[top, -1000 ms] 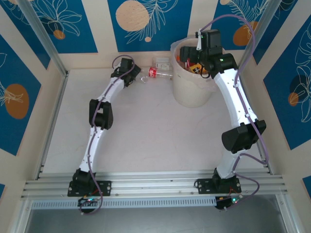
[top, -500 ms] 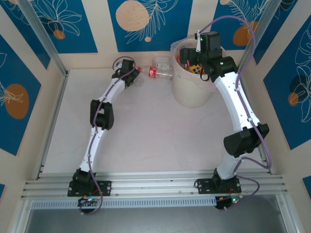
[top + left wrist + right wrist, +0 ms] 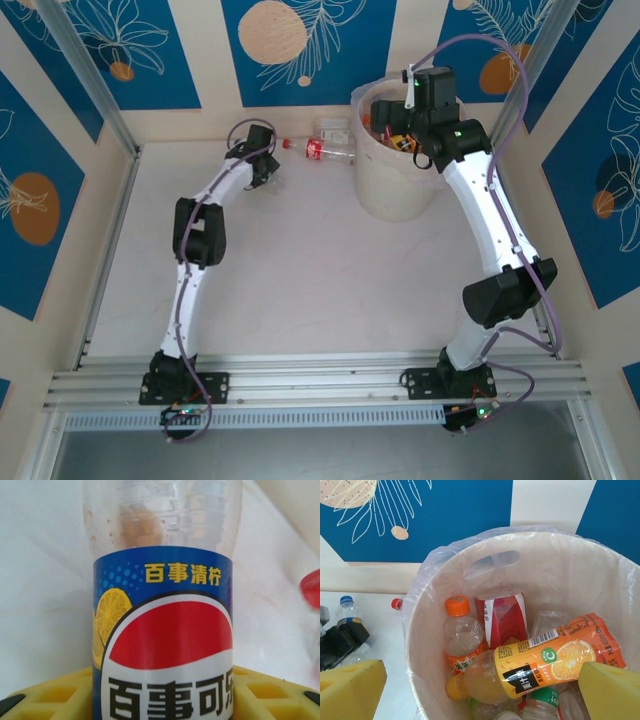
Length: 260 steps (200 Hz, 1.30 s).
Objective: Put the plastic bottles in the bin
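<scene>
Bin (image 3: 396,192) on white table (image 3: 320,275); blue floral walls (image 3: 335,60).

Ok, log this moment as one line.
left end effector: pads flank blue-label bottle, grip unclear | right end effector: open over bin | bin: several bottles inside | table: red-label bottle lying beside bin

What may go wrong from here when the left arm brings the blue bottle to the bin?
1. The left gripper has its pads on either side of the blue bottle, on the smooth label. The bottle may slip out when it is lifted.
2. The red bottle lies on the table between the left gripper and the bin. The arm may knock it away.
3. The right gripper hangs open over the bin, so the two arms may collide there.
</scene>
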### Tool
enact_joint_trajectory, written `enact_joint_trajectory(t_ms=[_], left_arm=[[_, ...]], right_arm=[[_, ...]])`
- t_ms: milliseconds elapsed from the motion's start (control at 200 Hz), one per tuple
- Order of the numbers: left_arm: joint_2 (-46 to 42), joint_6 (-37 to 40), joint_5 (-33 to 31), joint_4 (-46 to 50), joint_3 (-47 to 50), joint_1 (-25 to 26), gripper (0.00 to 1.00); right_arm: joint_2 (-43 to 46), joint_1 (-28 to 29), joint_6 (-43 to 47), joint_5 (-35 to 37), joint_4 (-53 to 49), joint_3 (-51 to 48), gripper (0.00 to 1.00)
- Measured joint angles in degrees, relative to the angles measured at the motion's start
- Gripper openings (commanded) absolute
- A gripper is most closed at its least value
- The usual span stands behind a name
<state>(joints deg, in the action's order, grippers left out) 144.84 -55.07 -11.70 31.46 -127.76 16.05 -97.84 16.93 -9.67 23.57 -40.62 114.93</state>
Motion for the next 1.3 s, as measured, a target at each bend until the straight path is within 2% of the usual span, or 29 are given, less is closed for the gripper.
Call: enact_joint_trajectory(t_ms=[150,340,500,620,770,920,1300], left_arm=[[-10.88,5.22,-0.15,-5.03,14.93,0.35,0.53],[-26.99,13.25,2.40,-17.33,34.14,0.68,0.52],[-39.43,20.00,7.78,-30.10,49.11,1.68,0.53],[-45.68,25.20,12.07,-37.16,56.85,3.43,0.53],[-50.84,30.47,16.96,-43.39,62.16,6.27,0.53],[-55.17,34.10,20.61,-47.39,64.15,8.68,0.53],[-60.06,39.26,25.73,-51.25,65.79,13.18,0.53]], right_arm=[[0.20,0.00,-1.86,-1.62,-0.13,0.00,0.99],[1.01,-0.15,-5.68,-6.64,-1.38,-0.76,0.99],[2.05,-0.92,-9.68,-14.53,-1.81,-1.81,0.99],[2.29,-1.70,-12.85,-21.90,-1.49,-2.58,1.00],[2.03,-1.92,-16.11,-30.88,-0.11,-2.95,0.92],[0.26,-1.09,-18.43,-37.53,1.11,-2.56,0.90],[-11.13,2.23,-20.55,-45.55,0.66,9.42,0.84]])
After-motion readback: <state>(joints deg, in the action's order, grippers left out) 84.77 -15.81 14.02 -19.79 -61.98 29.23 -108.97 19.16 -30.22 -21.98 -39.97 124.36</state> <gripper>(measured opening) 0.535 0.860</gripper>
